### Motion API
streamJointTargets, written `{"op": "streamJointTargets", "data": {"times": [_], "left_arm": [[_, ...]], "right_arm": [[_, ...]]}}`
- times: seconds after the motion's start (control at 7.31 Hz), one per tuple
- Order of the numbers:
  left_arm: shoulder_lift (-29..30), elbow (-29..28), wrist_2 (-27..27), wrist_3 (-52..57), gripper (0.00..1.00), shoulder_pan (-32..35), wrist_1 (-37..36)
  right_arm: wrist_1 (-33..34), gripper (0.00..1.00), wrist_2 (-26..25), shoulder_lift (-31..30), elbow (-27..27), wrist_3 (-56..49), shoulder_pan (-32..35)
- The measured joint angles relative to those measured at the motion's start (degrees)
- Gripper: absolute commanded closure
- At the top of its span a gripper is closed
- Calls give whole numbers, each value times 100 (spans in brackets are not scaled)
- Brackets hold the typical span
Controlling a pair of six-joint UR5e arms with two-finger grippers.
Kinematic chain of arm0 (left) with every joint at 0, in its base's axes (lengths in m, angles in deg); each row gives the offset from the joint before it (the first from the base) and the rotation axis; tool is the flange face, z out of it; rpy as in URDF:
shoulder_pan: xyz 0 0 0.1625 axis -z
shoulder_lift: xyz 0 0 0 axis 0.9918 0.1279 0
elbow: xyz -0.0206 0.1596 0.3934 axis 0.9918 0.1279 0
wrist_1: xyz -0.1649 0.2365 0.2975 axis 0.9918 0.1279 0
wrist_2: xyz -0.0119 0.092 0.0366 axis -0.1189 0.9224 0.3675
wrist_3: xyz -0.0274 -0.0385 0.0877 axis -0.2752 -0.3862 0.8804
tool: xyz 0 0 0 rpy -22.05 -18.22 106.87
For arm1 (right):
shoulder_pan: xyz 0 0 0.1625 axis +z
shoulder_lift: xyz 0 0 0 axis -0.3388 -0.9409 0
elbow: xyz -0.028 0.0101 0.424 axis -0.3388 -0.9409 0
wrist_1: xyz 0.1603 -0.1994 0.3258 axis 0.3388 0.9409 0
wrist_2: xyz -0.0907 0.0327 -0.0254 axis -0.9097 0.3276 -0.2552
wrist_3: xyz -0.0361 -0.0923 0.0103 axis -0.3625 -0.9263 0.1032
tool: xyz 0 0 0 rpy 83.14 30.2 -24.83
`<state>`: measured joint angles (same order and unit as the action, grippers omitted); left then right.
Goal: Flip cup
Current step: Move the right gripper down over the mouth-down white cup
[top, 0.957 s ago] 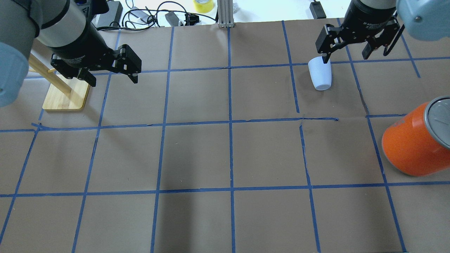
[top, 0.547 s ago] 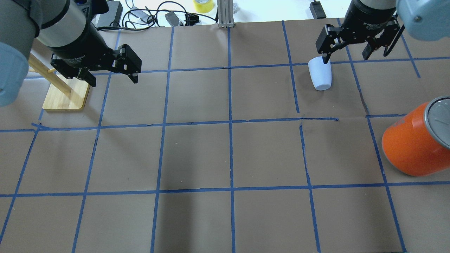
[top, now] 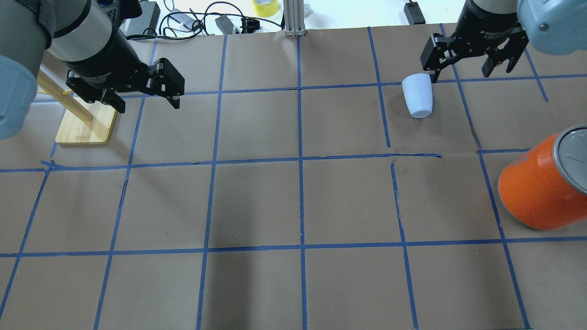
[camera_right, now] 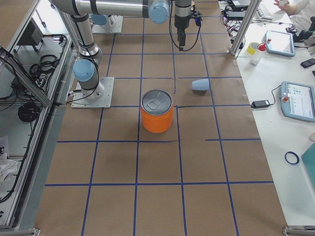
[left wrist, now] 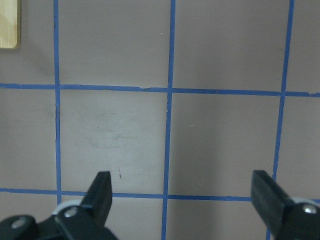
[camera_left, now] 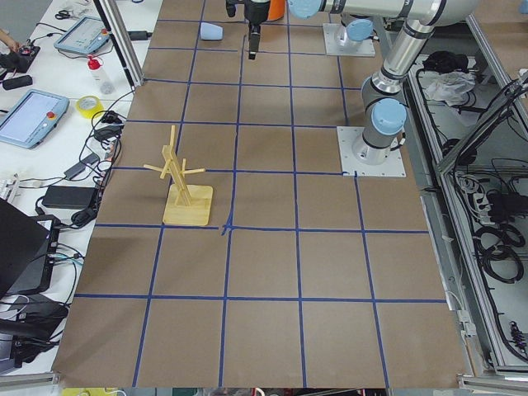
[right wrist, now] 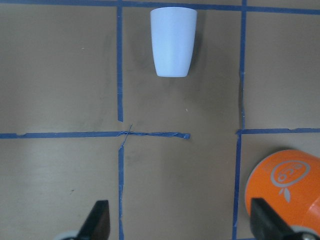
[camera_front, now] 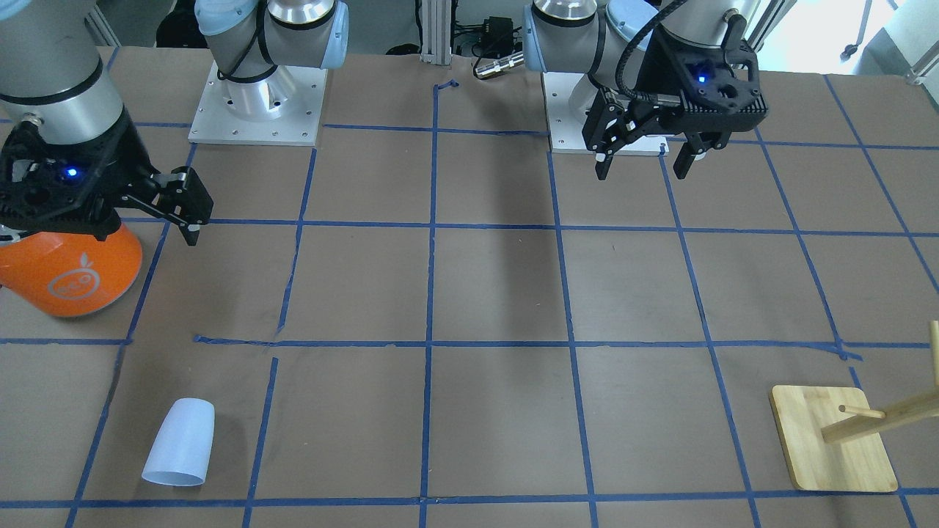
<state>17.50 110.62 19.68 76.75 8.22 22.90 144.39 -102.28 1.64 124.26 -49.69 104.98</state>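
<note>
The pale blue-white cup (top: 417, 97) lies on its side on the brown table, rim pointing away from the robot. It also shows in the front view (camera_front: 180, 442) and the right wrist view (right wrist: 173, 41). My right gripper (top: 467, 69) is open and empty; it hangs above the table just right of the cup's rim end and does not touch it. In the right wrist view its fingertips (right wrist: 98, 220) frame bare table below the cup. My left gripper (top: 147, 104) is open and empty over the far left of the table, far from the cup.
A big orange can (top: 536, 188) with a silver top stands near the right edge, closer to the robot than the cup. A wooden peg stand (top: 87, 126) stands at the left beside my left gripper. Cables and tape rolls lie beyond the table's far edge.
My right gripper has moved right and slightly back, so its finger no longer overlaps the cup's rim. The cup and the left arm have not moved.
</note>
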Motion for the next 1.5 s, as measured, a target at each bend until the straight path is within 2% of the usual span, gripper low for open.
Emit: {"op": "streamJointTargets", "data": {"times": [0.27,0.68,1.09,1.5], "left_arm": [[0,0,6,1,0,0,3],[0,0,7,1,0,0,3],[0,0,1,-2,0,0,3],[0,0,0,1,0,0,3]], "right_arm": [[186,0,-40,82,41,-440,-359],[1151,0,163,927,63,-842,-507],[2118,0,410,1708,75,-643,-500],[2561,0,700,2359,80,73,-472]]}}
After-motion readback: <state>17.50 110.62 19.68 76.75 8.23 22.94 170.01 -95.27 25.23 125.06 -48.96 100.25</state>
